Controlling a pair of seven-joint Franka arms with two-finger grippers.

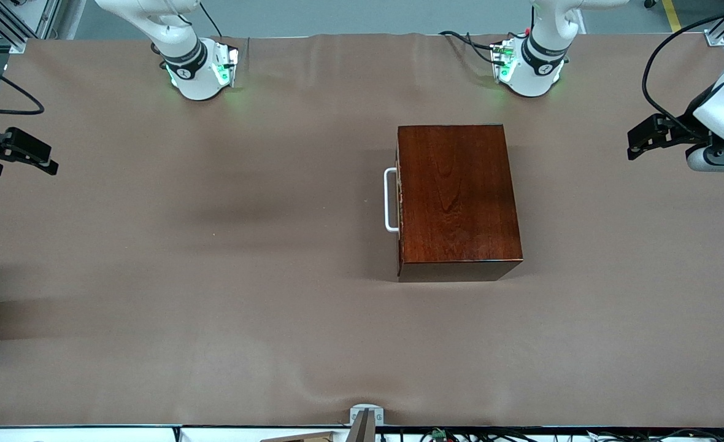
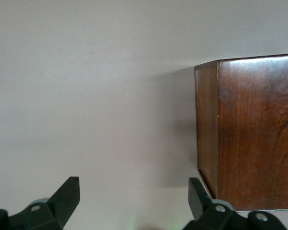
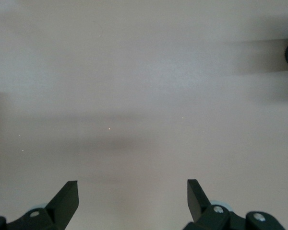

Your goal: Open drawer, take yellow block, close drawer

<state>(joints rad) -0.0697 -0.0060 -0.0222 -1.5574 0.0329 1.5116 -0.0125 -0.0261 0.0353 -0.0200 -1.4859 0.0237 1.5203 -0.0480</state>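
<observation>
Drawer: I saw the glossy reddish-brown wooden box (image 1: 457, 199) standing on the brown counter (image 1: 215, 276), toward the left arm's end and a little closer to the edge where the bases stood; its single drawer (image 1: 399, 202) was pushed fully in.
Handle: the white loop handle (image 1: 390, 200) sat on the box face turned toward the right arm's end of the counter.
Yellow block: I could not find it in any view.
Left claw: the left claw (image 1: 638, 141) hung over the counter edge at the left arm's end, well apart from the box; my left wrist view showed its fingers (image 2: 65, 194) spread wide, empty, with a box corner (image 2: 249, 129) ahead.
Right claw: the right claw (image 1: 43, 161) hung over the counter edge at the right arm's end, fingers (image 3: 67, 194) spread wide, gripping nothing, bare counter (image 3: 144, 96) below.
</observation>
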